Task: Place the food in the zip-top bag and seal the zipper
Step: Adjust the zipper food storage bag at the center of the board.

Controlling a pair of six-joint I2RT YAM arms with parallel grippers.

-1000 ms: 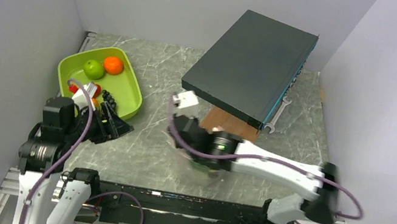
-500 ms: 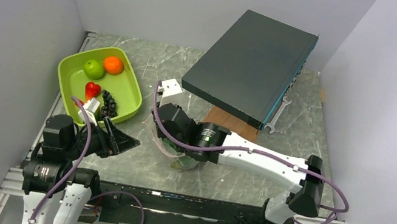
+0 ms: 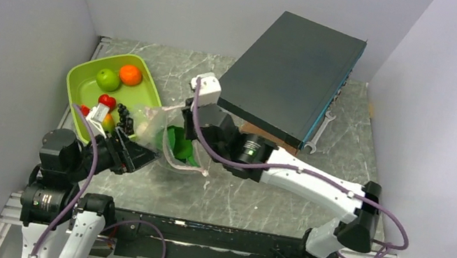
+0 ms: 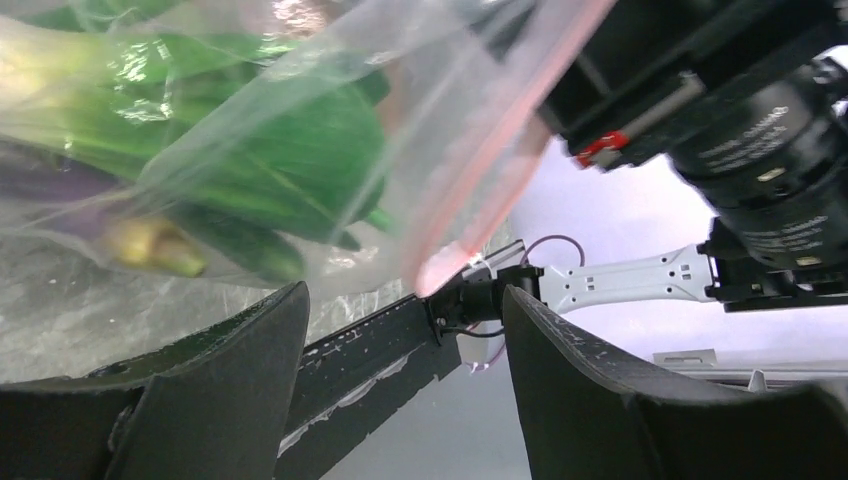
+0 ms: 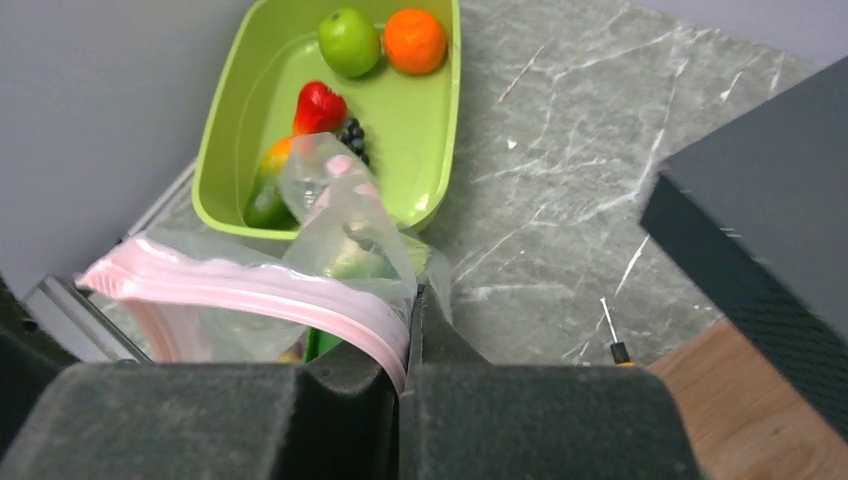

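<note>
Right gripper (image 3: 198,146) is recorded from above as clamped on the zip-top bag (image 3: 161,133), which is held beside the tray (image 3: 148,106); left gripper (image 3: 136,154) sits just left of it. In the left wrist view, its jaws are spread, and the zipper (image 4: 500,170) slants up just beyond them, apparently untouched. In the right wrist view, the strip is pinched at one end and runs off toward the left arm.

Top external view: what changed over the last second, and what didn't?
The right claw, shut on the zipper of the zip-top bag, carried the bag leftward and away from the bases, up to the green tray. The left claw barely moved, staying by the tray, now beside the bag, open and gripping nothing. The green apple, orange and dark box stayed put.
</note>
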